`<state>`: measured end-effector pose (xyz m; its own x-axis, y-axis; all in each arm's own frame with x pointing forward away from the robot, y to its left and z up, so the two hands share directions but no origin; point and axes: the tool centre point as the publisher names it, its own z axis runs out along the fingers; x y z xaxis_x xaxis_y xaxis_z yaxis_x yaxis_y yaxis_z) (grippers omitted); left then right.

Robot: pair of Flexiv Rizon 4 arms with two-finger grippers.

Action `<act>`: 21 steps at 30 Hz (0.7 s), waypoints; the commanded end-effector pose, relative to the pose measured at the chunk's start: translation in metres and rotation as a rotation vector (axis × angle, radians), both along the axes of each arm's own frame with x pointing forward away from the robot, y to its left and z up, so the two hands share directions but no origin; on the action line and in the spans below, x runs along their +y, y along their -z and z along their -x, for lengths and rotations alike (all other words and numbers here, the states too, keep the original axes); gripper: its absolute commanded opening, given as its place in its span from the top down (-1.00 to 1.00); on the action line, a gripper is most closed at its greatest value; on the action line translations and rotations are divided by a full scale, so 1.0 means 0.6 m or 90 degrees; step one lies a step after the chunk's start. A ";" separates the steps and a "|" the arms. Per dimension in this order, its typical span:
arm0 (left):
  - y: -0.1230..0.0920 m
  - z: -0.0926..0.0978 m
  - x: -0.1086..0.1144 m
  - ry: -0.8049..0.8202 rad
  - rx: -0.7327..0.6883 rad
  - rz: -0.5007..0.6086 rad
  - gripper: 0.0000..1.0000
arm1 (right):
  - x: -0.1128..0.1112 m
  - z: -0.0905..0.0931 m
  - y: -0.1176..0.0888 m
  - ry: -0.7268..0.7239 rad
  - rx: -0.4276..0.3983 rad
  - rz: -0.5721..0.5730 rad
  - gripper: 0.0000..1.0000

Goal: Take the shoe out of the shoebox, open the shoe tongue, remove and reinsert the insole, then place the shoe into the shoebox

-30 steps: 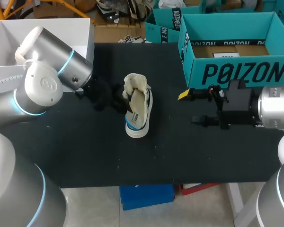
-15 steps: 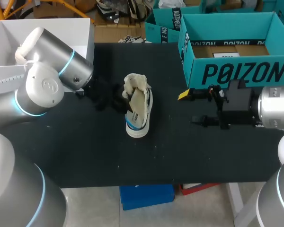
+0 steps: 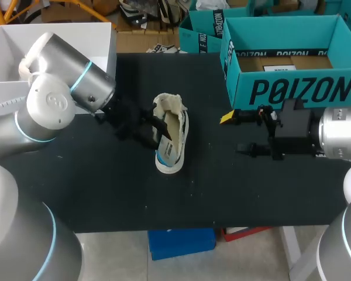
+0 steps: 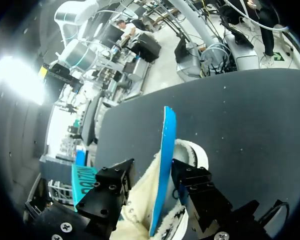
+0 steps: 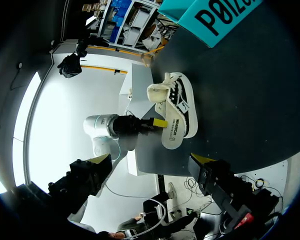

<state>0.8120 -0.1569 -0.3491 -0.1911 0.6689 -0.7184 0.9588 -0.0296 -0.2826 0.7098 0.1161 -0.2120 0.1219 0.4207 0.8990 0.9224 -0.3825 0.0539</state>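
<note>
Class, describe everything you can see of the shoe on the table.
The shoe is a white low sneaker with a plain white sole, dark print and cream fleecy lining. It rests on the black table, outside the shoebox, heel towards the robot. Its insole, blue underneath, stands partly out of the opening, between the left gripper's open fingers.

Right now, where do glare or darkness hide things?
Head view: the black left gripper hardly stands out against the black table beside the shoe. Left wrist view: strong glare beyond the table; the insole is well lit. Right wrist view: strong backlight, yet the shoe shows plainly.
</note>
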 end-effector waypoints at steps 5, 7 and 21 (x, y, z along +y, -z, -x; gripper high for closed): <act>0.011 0.016 -0.009 0.050 0.018 -0.030 1.00 | 0.000 -0.001 0.000 -0.001 0.000 0.000 -1.00; 0.012 0.017 -0.009 0.052 0.018 -0.031 1.00 | 0.000 -0.001 0.000 -0.001 0.000 0.000 -1.00; 0.003 0.026 -0.005 0.042 0.019 -0.017 1.00 | 0.000 -0.001 0.000 -0.001 0.000 0.000 -1.00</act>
<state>0.8001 -0.1615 -0.3502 -0.1665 0.7012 -0.6932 0.9436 -0.0907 -0.3184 0.7098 0.1161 -0.2119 0.1220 0.4207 0.8990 0.9224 -0.3825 0.0538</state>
